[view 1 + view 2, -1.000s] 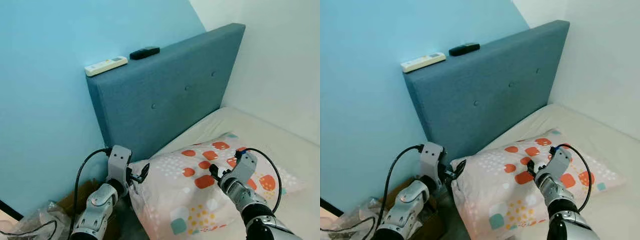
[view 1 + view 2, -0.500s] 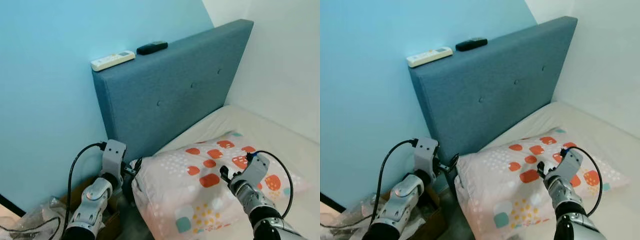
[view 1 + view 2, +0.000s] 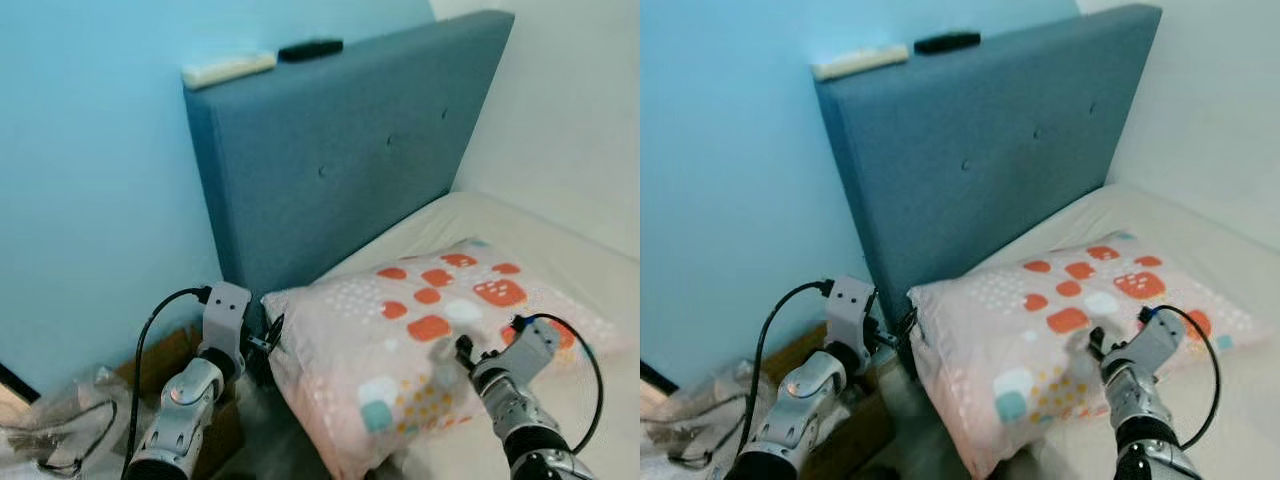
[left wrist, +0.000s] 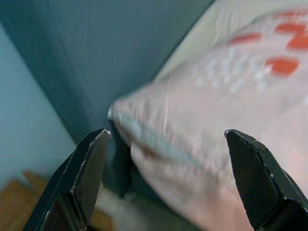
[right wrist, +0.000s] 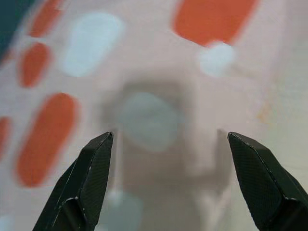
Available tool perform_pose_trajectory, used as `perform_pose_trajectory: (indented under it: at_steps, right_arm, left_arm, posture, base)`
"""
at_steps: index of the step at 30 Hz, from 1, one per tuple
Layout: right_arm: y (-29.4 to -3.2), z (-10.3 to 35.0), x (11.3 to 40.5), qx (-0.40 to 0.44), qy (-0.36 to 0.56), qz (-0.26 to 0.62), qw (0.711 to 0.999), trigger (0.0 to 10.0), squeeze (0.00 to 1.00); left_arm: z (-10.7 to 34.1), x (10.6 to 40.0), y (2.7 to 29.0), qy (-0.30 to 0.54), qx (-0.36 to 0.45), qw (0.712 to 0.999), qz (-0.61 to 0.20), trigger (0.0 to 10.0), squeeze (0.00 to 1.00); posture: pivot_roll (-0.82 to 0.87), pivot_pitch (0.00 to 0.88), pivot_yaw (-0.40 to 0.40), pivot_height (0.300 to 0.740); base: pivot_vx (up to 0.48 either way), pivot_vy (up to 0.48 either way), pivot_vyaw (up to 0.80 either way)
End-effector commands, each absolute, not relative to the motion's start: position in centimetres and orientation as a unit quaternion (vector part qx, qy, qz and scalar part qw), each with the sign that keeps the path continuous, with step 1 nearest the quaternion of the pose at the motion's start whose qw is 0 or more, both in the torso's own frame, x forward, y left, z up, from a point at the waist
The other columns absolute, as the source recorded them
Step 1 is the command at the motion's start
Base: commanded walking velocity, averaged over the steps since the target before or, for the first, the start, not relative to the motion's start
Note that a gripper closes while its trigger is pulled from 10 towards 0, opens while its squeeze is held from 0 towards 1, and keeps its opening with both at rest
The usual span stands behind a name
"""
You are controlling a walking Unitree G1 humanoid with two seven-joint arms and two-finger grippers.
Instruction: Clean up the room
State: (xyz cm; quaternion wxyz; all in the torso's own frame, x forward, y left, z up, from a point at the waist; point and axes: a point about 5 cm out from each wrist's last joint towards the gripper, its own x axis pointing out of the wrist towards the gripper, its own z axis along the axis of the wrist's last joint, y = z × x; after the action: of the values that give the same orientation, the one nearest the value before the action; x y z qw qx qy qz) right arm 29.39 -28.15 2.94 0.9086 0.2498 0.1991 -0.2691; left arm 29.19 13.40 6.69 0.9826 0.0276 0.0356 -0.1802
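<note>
Two silver arms were seen, built of rounded metallic segments with darker joints between them. The left arm was topped by a pale grey boxy wrist block, from which a black cable was looped out and back down along the forearm. The right arm was fitted with a similar grey block and a black cable curved in an arc beside it. Each gripper's fingers were matte black, wedge-shaped and finely textured, tapered towards blunt tips.
</note>
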Motion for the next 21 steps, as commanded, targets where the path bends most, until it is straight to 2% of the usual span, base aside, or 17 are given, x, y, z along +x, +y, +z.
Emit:
perform_pose_trajectory:
  at_steps: [1, 8, 12, 18, 21]
  right_arm:
    - [-28.3, 2.6, 28.8, 0.276, 0.184, -0.275, 0.902, 10.0, 0.00]
    - [-26.7, 0.8, 28.2, 0.328, 0.205, -0.264, 0.884, 10.0, 0.00]
    - [-25.9, 1.3, 28.9, 0.361, 0.165, -0.233, 0.888, 10.0, 0.00]
    - [-26.1, 1.8, 29.2, 0.387, 0.137, -0.226, 0.884, 10.0, 0.00]
    - [-27.2, 1.8, 28.6, 0.412, 0.102, -0.238, 0.874, 10.0, 0.00]
  left_arm:
    - [6.6, 28.9, 13.6, 0.039, 0.033, 0.982, -0.184, 10.0, 0.00]
    - [6.7, 28.3, 13.7, 0.037, 0.040, 0.980, -0.193, 10.0, 0.00]
    - [6.7, 27.7, 14.3, 0.038, 0.045, 0.980, -0.191, 10.0, 0.00]
    - [6.8, 26.9, 14.6, 0.040, 0.055, 0.978, -0.198, 10.0, 0.00]
    - [7.1, 25.7, 15.1, 0.043, 0.066, 0.976, -0.201, 10.0, 0.00]
  posture:
    - [-0.03, 0.147, -0.018, 0.605]
    - [-0.01, 0.168, -0.012, 0.605]
    - [0.01, 0.190, -0.004, 0.605]
    - [0.04, 0.222, 0.002, 0.605]
    - [0.08, 0.266, 0.014, 0.605]
  base:
    - [0.000, 0.000, 0.00]
    - [0.000, 0.000, 0.00]
    - [0.000, 0.000, 0.00]
    - [0.000, 0.000, 0.00]
    - [0.000, 0.000, 0.00]
